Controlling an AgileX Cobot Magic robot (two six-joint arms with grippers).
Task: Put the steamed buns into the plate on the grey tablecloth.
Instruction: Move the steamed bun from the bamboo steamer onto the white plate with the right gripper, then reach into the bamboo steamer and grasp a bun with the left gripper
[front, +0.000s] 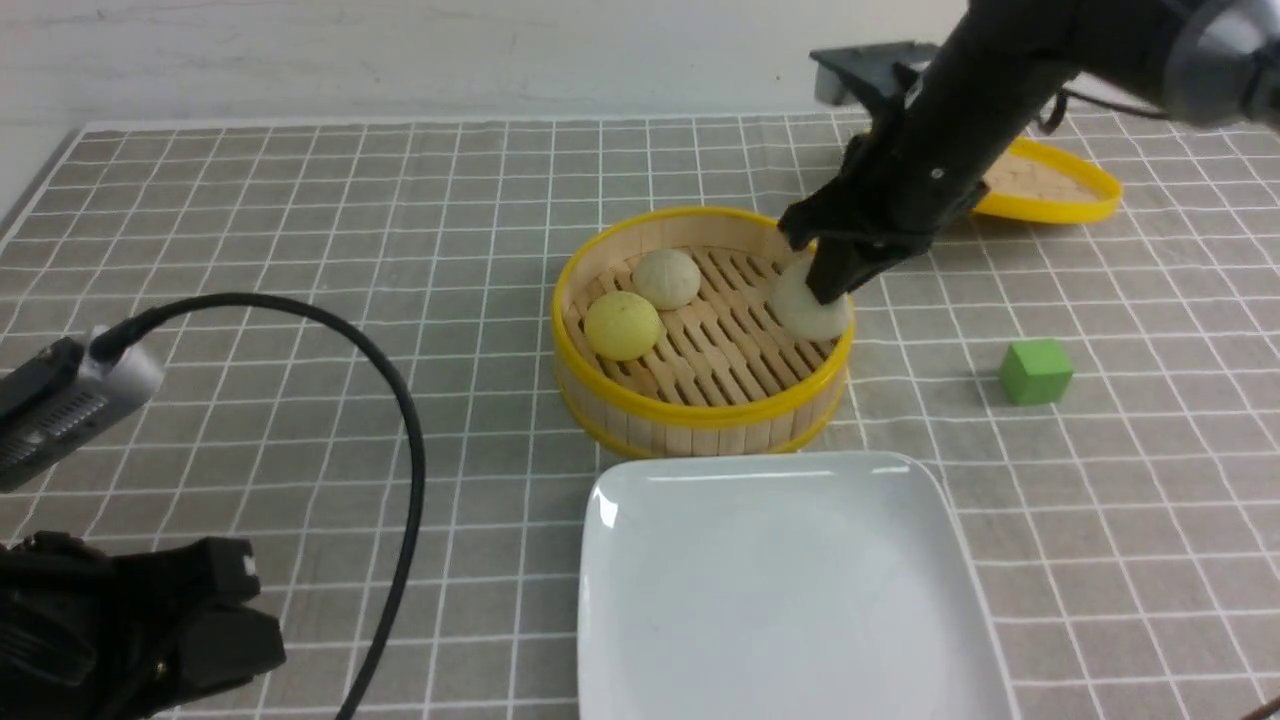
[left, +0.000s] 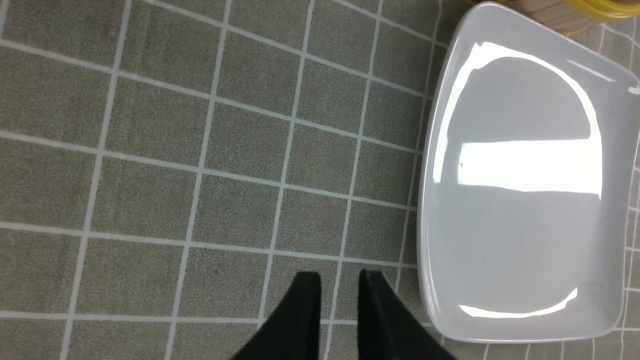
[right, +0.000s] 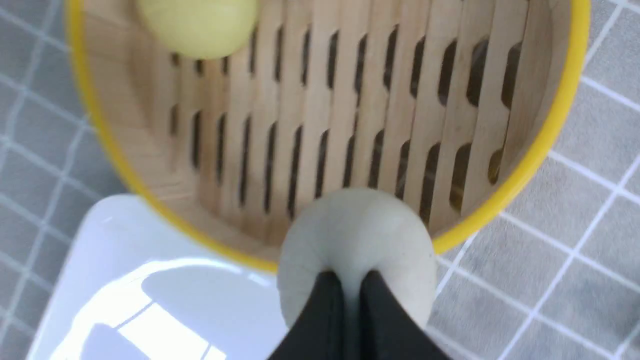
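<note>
The right claw (front: 828, 272) pinches a white bun (front: 808, 303) between nearly closed tips, apparently to lift it clear of the steamer's rim (front: 700, 410) toward the plate (front: 790, 590) by the worktop's near edge. Two buns, one white (front: 667, 279), one yellow (front: 622, 326), sit inside. The left claw (left: 339, 280) is slightly open, empty.

The steamer (front: 700, 425) sits behind the plate (front: 780, 590), buns (front: 627, 326) inside.

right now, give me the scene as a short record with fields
right pincer: shut on a beige-white bun
left pincer: slightly open, nothing between its tips
in steamer: pale yellow bun, another beige-white bun
plate: on the grey tablecloth, no buns on it
green cube: on the cloth, to the right of the steamer
</note>
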